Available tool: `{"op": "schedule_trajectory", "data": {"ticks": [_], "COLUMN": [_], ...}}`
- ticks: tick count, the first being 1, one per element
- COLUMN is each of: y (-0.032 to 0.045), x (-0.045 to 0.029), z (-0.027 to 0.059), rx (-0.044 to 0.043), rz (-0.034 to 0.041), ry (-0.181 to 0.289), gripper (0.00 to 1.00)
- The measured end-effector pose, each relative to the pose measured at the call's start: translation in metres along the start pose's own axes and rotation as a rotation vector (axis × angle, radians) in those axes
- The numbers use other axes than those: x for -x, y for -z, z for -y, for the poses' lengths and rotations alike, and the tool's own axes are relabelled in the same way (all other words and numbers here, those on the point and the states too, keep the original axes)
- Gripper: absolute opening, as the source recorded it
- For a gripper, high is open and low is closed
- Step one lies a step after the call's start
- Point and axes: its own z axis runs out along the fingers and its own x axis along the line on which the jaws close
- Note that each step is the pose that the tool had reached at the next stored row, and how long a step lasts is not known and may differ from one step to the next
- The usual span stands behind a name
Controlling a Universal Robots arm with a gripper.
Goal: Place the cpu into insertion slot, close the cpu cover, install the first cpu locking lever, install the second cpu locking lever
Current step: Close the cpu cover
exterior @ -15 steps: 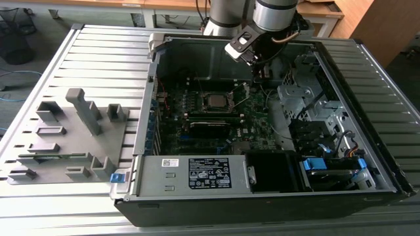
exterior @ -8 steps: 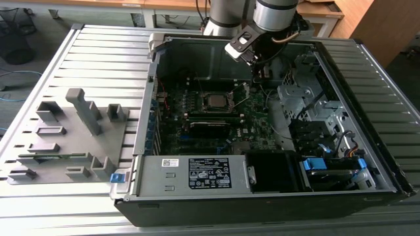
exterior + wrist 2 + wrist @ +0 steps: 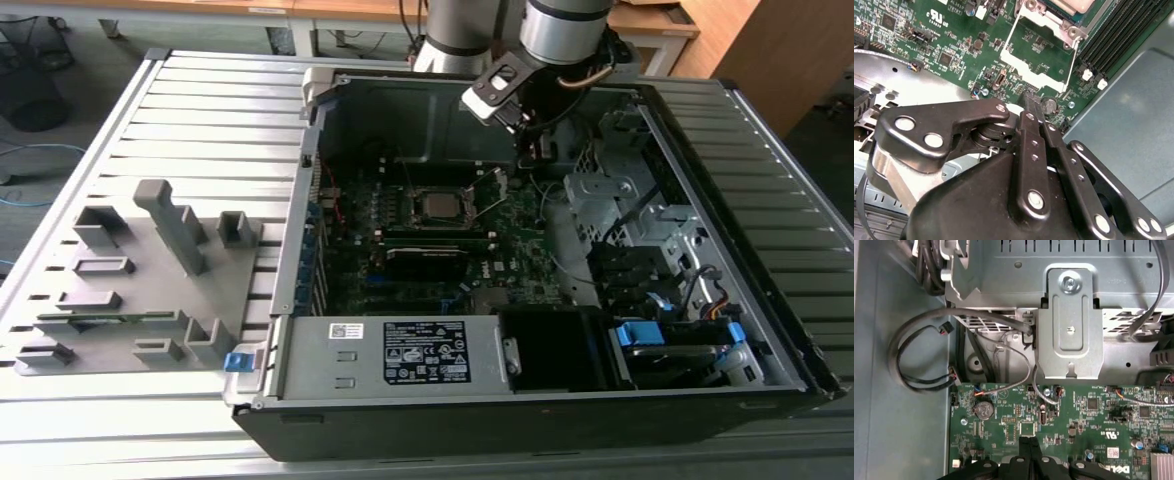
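The cpu [image 3: 434,206] lies flat in the insertion slot [image 3: 406,206] near the middle of the dark green motherboard; the second wrist view catches its silver-tan corner [image 3: 1074,4]. The cpu cover [image 3: 1026,67], a thin silver frame with a square window, stands swung open on the side of the slot towards my gripper. My gripper [image 3: 533,158] hangs inside the case, a little beyond the slot and towards the exterior view's right. Its fingertips [image 3: 1027,442] are pressed together with nothing between them, just above the board near the coin battery [image 3: 985,409].
The case walls [image 3: 310,150] and a grey drive cage [image 3: 601,195] hem in the board. A metal bracket [image 3: 1069,330] and looping black cables [image 3: 914,355] lie beyond the gripper. Memory sticks [image 3: 427,236] sit in front of the slot. A grey parts fixture [image 3: 134,280] stands at the exterior view's left.
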Motion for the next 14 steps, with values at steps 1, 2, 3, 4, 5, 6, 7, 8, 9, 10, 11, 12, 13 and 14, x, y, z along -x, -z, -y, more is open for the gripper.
{"op": "schedule_trajectory", "data": {"ticks": [1,2,3,4,5,6,7,8,9,10,11,12,13,14], "y": [-0.0006,-0.0014,-0.0028,-0.0045,-0.0058,-0.0068,-0.0074,-0.0074,-0.0077,-0.0080,-0.0080,-0.0081,-0.0082,-0.0084], "x": [-0.0001,0.0000,0.0000,0.0001,0.0001,0.0001,0.0001,0.0001,0.0001,0.0001,0.0001,0.0001,0.0001,0.0001], "z": [-0.0007,-0.0012,-0.0014,-0.0015,-0.0015,-0.0016,-0.0016,-0.0016,-0.0017,-0.0016,-0.0016,-0.0016,-0.0015,-0.0015], "rx": [-0.0007,-0.0011,-0.0012,-0.0013,-0.0014,-0.0014,-0.0013,-0.0014,-0.0013,-0.0013,-0.0013,-0.0013,-0.0013,-0.0013], "rz": [-0.0002,-0.0001,-0.0001,0.0000,0.0001,0.0000,0.0000,0.0002,0.0000,0.0000,0.0000,0.0001,0.0001,-0.0001], "ry": [0.000,0.000,0.000,0.000,0.000,0.000,0.000,0.000,0.000,0.000,0.000,0.000,0.000,0.000], "gripper": [0.11,0.11,0.11,0.11,0.11,0.11,0.11,0.11,0.11,0.11,0.11,0.11,0.11,0.11]}}
